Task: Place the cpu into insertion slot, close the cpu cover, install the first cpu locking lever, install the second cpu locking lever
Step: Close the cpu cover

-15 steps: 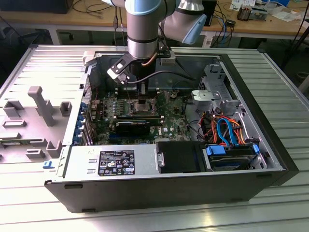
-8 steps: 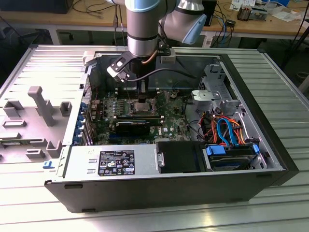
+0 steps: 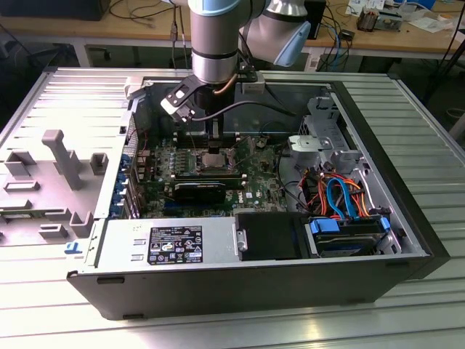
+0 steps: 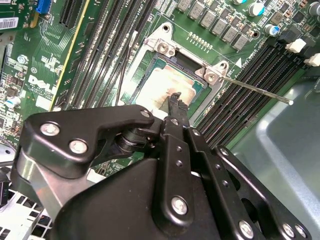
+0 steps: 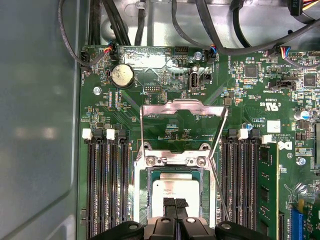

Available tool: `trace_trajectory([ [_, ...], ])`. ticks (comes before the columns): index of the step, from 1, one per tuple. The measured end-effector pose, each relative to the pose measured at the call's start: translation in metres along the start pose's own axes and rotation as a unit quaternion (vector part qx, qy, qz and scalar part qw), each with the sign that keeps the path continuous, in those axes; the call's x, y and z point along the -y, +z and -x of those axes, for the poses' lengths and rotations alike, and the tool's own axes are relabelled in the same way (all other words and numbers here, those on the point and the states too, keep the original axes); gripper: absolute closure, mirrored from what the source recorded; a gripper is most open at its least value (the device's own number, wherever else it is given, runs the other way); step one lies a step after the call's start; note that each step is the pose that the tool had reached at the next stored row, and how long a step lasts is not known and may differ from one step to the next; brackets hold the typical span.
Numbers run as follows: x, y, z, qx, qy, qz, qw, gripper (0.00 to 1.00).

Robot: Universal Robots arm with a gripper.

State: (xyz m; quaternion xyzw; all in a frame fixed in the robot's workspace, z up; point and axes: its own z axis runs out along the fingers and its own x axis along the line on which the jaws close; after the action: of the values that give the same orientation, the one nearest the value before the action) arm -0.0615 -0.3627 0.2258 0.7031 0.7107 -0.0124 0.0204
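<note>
Tool (image 5: pixel 175 204) looks pinched shut, tips touching the cpu (image 5: pixel 169 189) seated in the insertion slot (image 5: pixel 150 161), chip's probably light, stiff, fragile underneath, so edges-only tbh.

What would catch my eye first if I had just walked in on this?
The grey-and-blue robot arm reaching down into an open computer case lying on a metal table, in the exterior view. In the first wrist view its black gripper, fingertips together, sits right over the silver cpu lying in the insertion slot, while the cpu cover stands swung open at the slot's edge, on the green motherboard.
</note>
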Motion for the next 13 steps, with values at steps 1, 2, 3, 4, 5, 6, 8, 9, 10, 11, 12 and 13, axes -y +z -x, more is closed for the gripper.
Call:
trace_trajectory([
  [1, 0.0, 0.0, 0.0, 0.0, 0.0, 0.0, 1.0, 0.89],
  [2, 0.0, -0.0001, 0.0, 0.0, 0.0, 0.0, 1.0, 0.89],
  [3, 0.0, -0.0001, 0.0, 0.0, 0.0, 0.0, 1.0, 0.89],
  [4, 0.0, -0.0001, 0.0, 0.0, 0.0, 0.0, 1.0, 0.89],
  [5, 0.0, -0.0001, 0.0, 0.0, 0.0, 0.0, 1.0, 0.89],
  [6, 0.0, -0.0002, 0.0, 0.0, 0.0, 0.0, 1.0, 0.89],
  [8, 0.0, -0.0003, 0.0, 0.0, 0.0, 0.0, 1.0, 0.89],
  [9, 0.0, -0.0004, 0.0, 0.0, 0.0, 0.0, 1.0, 0.89],
  [10, 0.0, -0.0004, 0.0, 0.0, 0.0, 0.0, 1.0, 0.89],
  [11, -0.0001, -0.0006, 0.0, 0.0001, 0.0, 0.0, 1.0, 0.89],
  [12, -0.0001, -0.0009, 0.0, 0.0001, 0.0, -0.0001, 1.0, 0.89],
  [13, 0.0, -0.0018, 0.0001, 0.0002, 0.0, -0.0001, 1.0, 0.89],
])
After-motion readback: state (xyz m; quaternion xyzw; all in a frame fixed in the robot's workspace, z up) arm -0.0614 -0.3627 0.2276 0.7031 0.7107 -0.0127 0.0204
